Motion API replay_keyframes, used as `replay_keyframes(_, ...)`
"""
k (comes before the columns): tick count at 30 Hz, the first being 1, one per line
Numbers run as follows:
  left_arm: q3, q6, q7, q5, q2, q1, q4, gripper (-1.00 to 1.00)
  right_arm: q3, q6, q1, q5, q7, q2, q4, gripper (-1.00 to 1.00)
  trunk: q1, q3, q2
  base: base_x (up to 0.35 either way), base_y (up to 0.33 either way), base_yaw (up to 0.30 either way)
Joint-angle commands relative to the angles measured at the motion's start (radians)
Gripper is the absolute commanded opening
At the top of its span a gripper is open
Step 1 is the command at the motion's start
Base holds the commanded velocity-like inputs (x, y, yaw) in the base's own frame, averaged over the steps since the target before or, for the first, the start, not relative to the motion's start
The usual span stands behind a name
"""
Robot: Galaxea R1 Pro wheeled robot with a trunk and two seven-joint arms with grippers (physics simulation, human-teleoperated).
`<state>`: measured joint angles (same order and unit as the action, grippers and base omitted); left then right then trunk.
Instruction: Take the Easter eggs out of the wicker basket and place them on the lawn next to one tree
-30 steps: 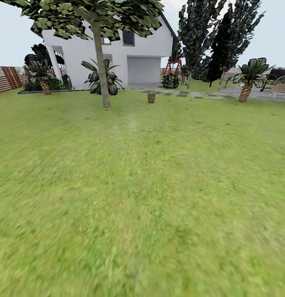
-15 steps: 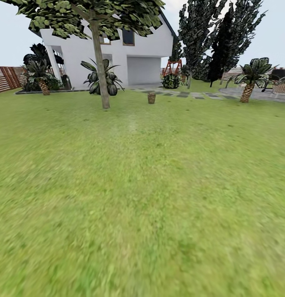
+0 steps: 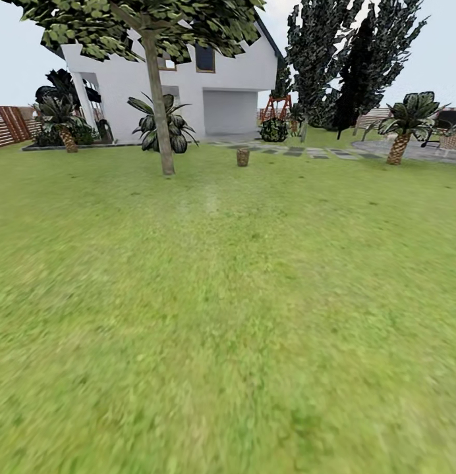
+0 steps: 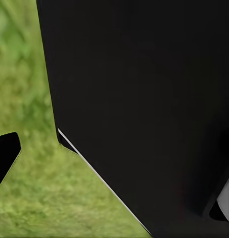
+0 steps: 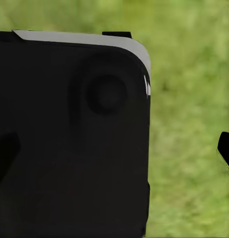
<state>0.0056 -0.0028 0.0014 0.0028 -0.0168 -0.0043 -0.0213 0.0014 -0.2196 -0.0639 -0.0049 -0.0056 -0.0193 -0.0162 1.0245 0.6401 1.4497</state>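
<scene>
Far across the lawn [image 3: 228, 316] stands a small brown wicker basket [image 3: 242, 156], near the stepping stones; the Easter eggs are too far away to make out. Left of the basket rises a tree [image 3: 159, 112] with a pale, slightly leaning trunk. In the left wrist view my left gripper [image 4: 112, 183] hangs over grass beside my own black body, one dark fingertip [image 4: 5, 156] at the frame's edge. My right gripper [image 5: 114, 151] is likewise held against my body, a fingertip [image 5: 226, 148] far out to the side. Both are open and hold nothing.
A white house [image 3: 221, 85] stands behind the tree, with tall dark trees [image 3: 346, 59] to its right. Short palms [image 3: 399, 131] [image 3: 63, 125] flank the yard, and a brown slat fence [image 3: 4, 125] runs at the far left. A paved patch [image 3: 419, 151] lies at the right.
The whole head view has crept slightly forward, so the camera moved. Basket, tree and house keep their places.
</scene>
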Motion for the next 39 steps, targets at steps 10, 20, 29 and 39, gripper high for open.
replay_keyframes(10,0.001,0.0,0.0,0.0,0.0,0.0,0.0,1.0,0.0,-0.004,0.0,0.0,-0.001,0.002,0.001,1.0,0.001,0.001,0.0,0.34,0.0,0.0)
replay_keyframes(20,0.001,0.0,0.0,0.0,0.0,0.0,0.0,1.0,0.0,-0.003,-0.001,0.0,-0.001,0.0,0.001,1.0,0.001,0.001,0.0,0.34,0.0,0.0)
replay_keyframes(29,0.001,0.0,0.0,0.0,0.0,0.0,0.0,1.0,0.0,-0.003,-0.001,-0.001,-0.001,-0.002,0.001,1.0,0.001,0.001,0.0,0.34,0.0,0.0)
replay_keyframes(39,0.001,0.0,0.0,0.0,0.0,0.0,0.0,1.0,0.002,-0.004,-0.001,-0.001,-0.001,0.0,0.001,1.0,0.001,0.001,0.0,0.34,0.0,0.0)
